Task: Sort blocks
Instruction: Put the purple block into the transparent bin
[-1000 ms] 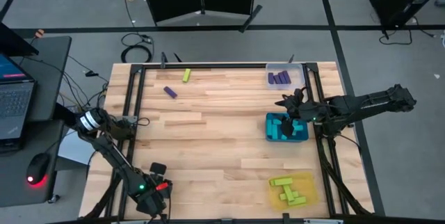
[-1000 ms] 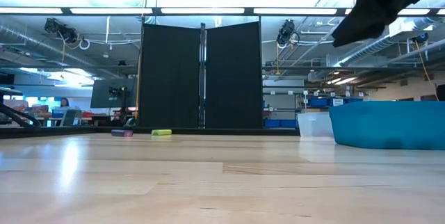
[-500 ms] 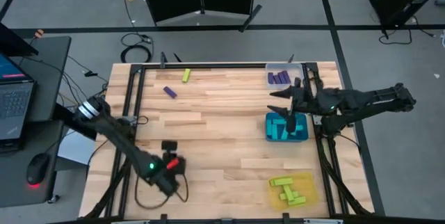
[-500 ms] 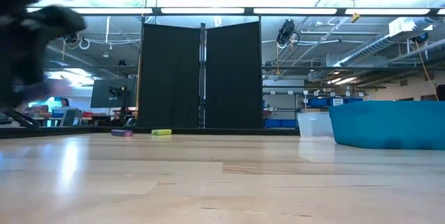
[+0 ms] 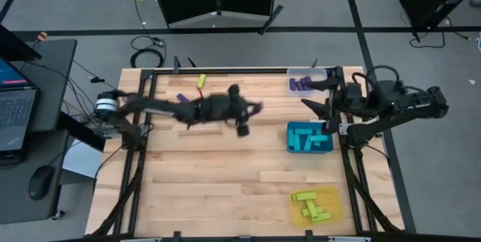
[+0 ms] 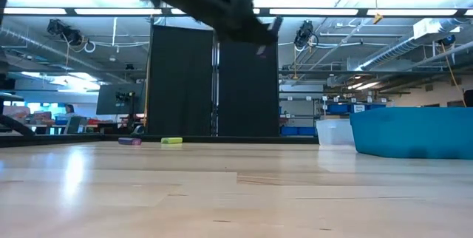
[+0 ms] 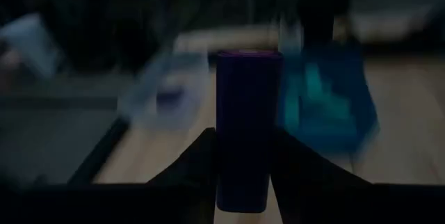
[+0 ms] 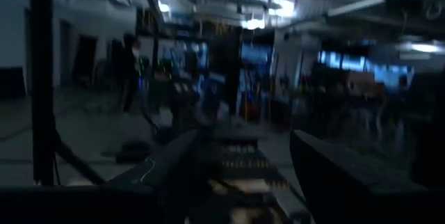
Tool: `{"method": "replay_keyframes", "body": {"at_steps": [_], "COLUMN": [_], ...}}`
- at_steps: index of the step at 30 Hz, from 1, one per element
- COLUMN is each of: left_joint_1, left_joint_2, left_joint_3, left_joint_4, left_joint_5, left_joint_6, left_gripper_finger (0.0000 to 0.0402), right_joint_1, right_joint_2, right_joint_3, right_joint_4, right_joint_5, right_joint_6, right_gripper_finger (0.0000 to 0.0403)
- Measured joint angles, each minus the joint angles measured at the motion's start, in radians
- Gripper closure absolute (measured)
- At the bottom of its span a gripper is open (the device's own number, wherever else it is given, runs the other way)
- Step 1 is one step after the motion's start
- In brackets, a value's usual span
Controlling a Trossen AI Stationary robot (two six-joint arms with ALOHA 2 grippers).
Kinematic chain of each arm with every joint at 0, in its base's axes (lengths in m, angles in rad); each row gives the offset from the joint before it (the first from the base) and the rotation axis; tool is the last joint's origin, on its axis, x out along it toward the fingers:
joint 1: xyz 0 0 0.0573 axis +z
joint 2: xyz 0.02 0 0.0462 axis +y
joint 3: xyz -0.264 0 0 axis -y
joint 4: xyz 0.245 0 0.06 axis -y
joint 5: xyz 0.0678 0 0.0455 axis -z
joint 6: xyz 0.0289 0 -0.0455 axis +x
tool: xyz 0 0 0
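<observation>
My left arm stretches across the table's far half, left gripper [image 5: 252, 110] clamped on a dark purple block [image 7: 245, 126], carried above the wood; half a second ago it sat at the near-left. Right gripper [image 5: 325, 98], fingers spread, has pulled back above the teal tray [image 5: 328, 138] of cyan blocks [image 5: 307, 135].

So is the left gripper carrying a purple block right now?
Yes, the left gripper is clamped on an upright purple block.
</observation>
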Motion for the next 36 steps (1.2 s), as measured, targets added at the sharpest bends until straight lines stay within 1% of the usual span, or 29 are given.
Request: {"method": "replay_keyframes", "body": {"at_steps": [2, 4, 6, 9, 11, 14, 21, 25, 26, 27, 28, 30, 33, 34, 36], "left_joint_1": [0.094, 0.177, 0.24, 0.285, 0.294, 0.302, 0.319, 0.33, 0.334, 0.338, 0.344, 0.36, 0.373, 0.373, 0.372], "left_joint_2": [0.061, 0.142, 0.234, 0.377, 0.48, 0.62, 0.902, 1.032, 1.04, 1.042, 1.043, 1.045, 1.045, 1.045, 1.045], "left_joint_3": [0.007, 0.044, 0.112, 0.27, 0.396, 0.601, 1.083, 1.301, 1.3, 1.273, 1.262, 1.252, 1.248, 1.248, 1.248], "left_joint_4": [0.17, 0.278, 0.333, 0.35, 0.341, 0.303, 0.079, -0.052, -0.038, 0.02, 0.024, -0.005, -0.035, -0.034, -0.012], "left_joint_5": [0.115, 0.2, 0.272, 0.37, 0.419, 0.461, 0.471, 0.456, 0.44, 0.42, 0.41, 0.407, 0.404, 0.406, 0.413], "left_joint_6": [-0.019, -0.083, -0.16, -0.246, -0.293, -0.336, -0.405, -0.44, -0.455, -0.483, -0.519, -0.567, -0.568, -0.57, -0.59], "left_gripper_finger": [0.0296, 0.0296, 0.0296, 0.0296, 0.0296, 0.0296, 0.0296, 0.0296, 0.0296, 0.0296, 0.0296, 0.0296, 0.0296, 0.0289, 0.0249], "right_joint_1": [0.014, 0.023, 0.031, 0.037, 0.037, 0.037, 0.037, 0.037, 0.037, 0.037, 0.037, 0.038, 0.037, 0.037, 0.037], "right_joint_2": [0.005, 0.012, 0.02, 0.037, 0.047, 0.061, 0.103, 0.122, 0.126, 0.132, 0.134, 0.145, 0.158, 0.163, 0.169], "right_joint_3": [0.0, 0.0, 0.0, 0.0, 0.0, 0.0, 0.0, -0.001, -0.001, -0.001, -0.001, -0.001, -0.002, -0.002, -0.002], "right_joint_4": [0.05, 0.086, 0.119, 0.157, 0.176, 0.193, 0.243, 0.265, 0.27, 0.278, 0.283, 0.295, 0.303, 0.309, 0.31], "right_joint_5": [0.0, 0.0, 0.0, 0.0, 0.0, 0.0, 0.0, 0.0, 0.0, 0.0, 0.0, 0.0, 0.0, 0.0, 0.0], "right_joint_6": [-0.019, -0.039, -0.059, -0.076, -0.087, -0.091, -0.091, -0.091, -0.091, -0.091, -0.091, -0.094, -0.098, -0.103, -0.115], "right_gripper_finger": [0.0166, 0.0167, 0.0167, 0.0167, 0.0166, 0.0168, 0.0172, 0.0172, 0.0172, 0.0173, 0.0174, 0.0174, 0.0173, 0.0173, 0.0174]}}
